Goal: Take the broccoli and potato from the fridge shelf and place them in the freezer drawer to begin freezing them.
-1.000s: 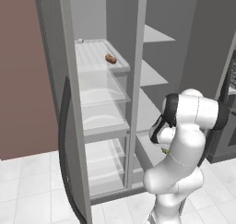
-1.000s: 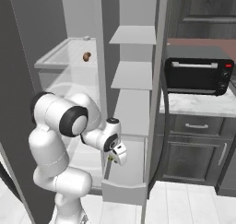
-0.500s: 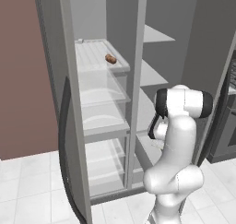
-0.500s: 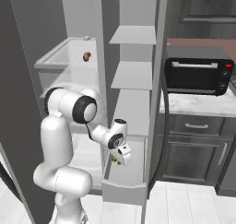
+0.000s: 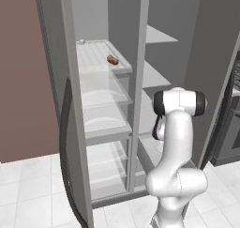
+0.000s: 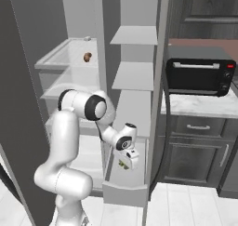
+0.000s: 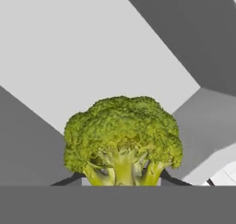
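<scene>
Open fridge interior: gripper [image 6: 125, 163] clamped on the broccoli [image 7: 122, 140], low over the freezer drawer [image 6: 124, 192], which lies directly beneath.

We see no readable text, labels, brands or nos. anywhere; the toaster oven [image 6: 200, 76] front shows no legible markings.

1. The broccoli [image 7: 122, 138] has a rough, bumpy, matt yellow-green crown on smooth pale stalks.
2. The potato [image 5: 112, 59] looks smooth, matt, reddish-brown.
3. The fridge shelf [image 5: 96, 53] is translucent white plastic with fine ribs.
4. The toaster oven [image 6: 200, 76] is glossy black.
5. The counter [image 6: 200, 106] looks like pale polished stone.
6. The floor [image 5: 28, 194] is white tile.
</scene>
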Motion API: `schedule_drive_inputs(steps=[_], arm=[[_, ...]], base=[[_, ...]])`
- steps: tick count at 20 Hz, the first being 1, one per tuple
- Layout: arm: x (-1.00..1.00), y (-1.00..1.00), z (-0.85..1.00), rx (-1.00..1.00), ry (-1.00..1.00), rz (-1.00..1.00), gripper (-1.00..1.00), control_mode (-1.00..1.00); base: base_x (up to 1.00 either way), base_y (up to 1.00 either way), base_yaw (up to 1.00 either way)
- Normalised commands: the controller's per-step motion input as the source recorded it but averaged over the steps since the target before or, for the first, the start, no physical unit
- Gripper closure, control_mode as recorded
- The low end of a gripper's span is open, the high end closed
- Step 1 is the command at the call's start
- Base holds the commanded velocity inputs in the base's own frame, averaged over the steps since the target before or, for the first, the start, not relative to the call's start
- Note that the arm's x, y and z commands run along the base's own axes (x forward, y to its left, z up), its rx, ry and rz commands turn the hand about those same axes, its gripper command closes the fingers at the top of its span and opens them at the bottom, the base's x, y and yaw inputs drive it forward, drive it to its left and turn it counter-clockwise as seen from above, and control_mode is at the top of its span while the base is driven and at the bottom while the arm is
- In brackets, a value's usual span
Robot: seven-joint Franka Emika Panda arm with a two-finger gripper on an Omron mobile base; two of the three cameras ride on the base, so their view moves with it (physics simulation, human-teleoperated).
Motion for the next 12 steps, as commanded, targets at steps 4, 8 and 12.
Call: schedule_drive_inputs(steps=[4, 8, 12], arm=[[0.0, 0.0, -0.74, 0.0, -0.01, 0.0, 1.0, -1.0], [0.0, 0.0, -0.64, 0.0, 0.0, 0.0, 1.0, -1.0], [0.0, 0.0, -0.47, 0.0, 0.0, 0.0, 1.0, -1.0]], base=[[0.0, 0.0, 0.0], [0.0, 0.0, 0.0], [0.0, 0.0, 0.0]])
